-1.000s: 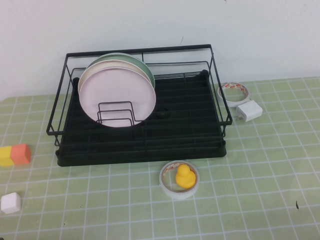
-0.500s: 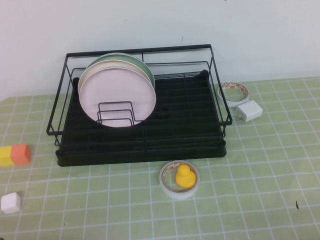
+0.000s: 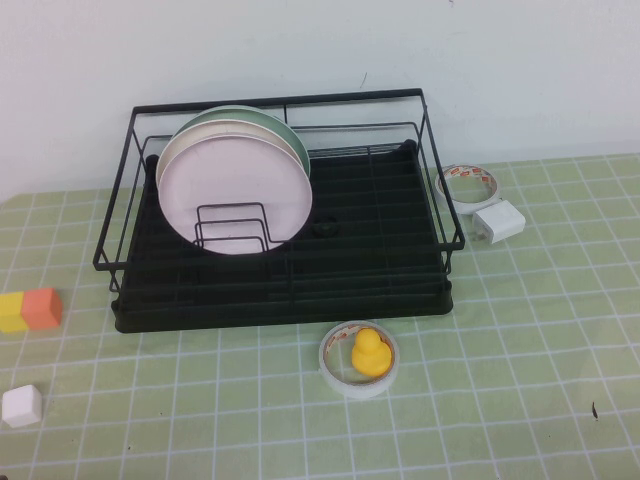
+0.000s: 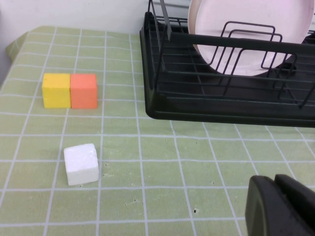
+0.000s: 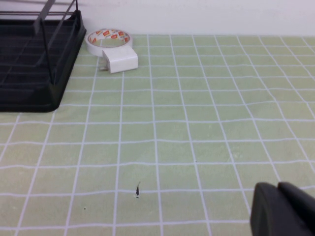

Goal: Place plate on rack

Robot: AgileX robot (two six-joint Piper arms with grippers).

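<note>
On the green gridded worktop point(image 3: 520, 330), seen from the high view, a rectangular black wire rack point(image 3: 380, 240) sits on its black tray base. Standing upright among the wire dividers at the rack's left end is the plate point(image 3: 232, 195), round, smooth, pale pink with a shallow raised rim; a cream-white plate point(image 3: 178, 143) and a pale green plate point(image 3: 285, 130) stand just behind it. A tape roll point(image 3: 335, 365) in front of the rack rings a glossy yellow duck point(image 3: 368, 354). Another tape roll point(image 3: 468, 184) and a white charger point(image 3: 498, 221) lie to the rack's right. A yellow cube point(image 3: 12, 312) touches an orange cube point(image 3: 43, 308) at the far left, with a white cube point(image 3: 21, 405) nearer the robot. Neither arm shows here.

From the left wrist view, the left hand point(image 4: 283, 206) hovers well above the worktop, its dark fingers pressed together and holding nothing. The pink plate leans in the dividers beyond.

From the right wrist view, the right hand point(image 5: 283, 209) hangs over bare worktop, fingers likewise pressed together on nothing, well apart from the rack's corner.
</note>
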